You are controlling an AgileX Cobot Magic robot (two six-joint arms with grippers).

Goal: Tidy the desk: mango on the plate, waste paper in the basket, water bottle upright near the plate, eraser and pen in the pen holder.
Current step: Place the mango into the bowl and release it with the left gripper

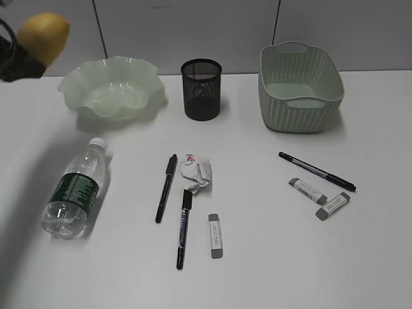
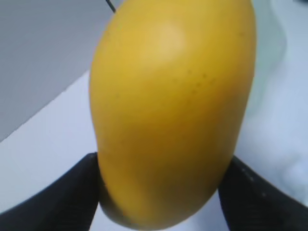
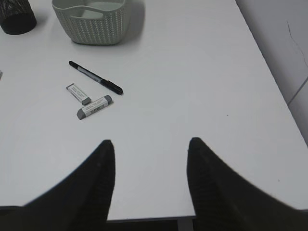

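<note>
My left gripper (image 1: 24, 55) is shut on the yellow-orange mango (image 1: 44, 35), held in the air left of the pale green ruffled plate (image 1: 109, 85). In the left wrist view the mango (image 2: 173, 106) fills the frame between the black fingers (image 2: 161, 192). The water bottle (image 1: 75, 188) lies on its side on the desk (image 1: 270, 257). The waste paper (image 1: 196, 172) lies mid-desk beside two black pens (image 1: 166, 188) (image 1: 184, 228), with an eraser (image 1: 215, 236) nearby. The pen holder (image 1: 201, 89) and the basket (image 1: 300, 87) stand at the back. My right gripper (image 3: 150, 144) is open and empty above the desk's near right edge.
A third pen (image 1: 317, 171) and two more erasers (image 1: 308, 190) (image 1: 333, 206) lie right of centre; they also show in the right wrist view, pen (image 3: 95, 77) and erasers (image 3: 78, 94) (image 3: 94, 107). The basket (image 3: 90, 21) is beyond them. A grey wall runs behind the desk.
</note>
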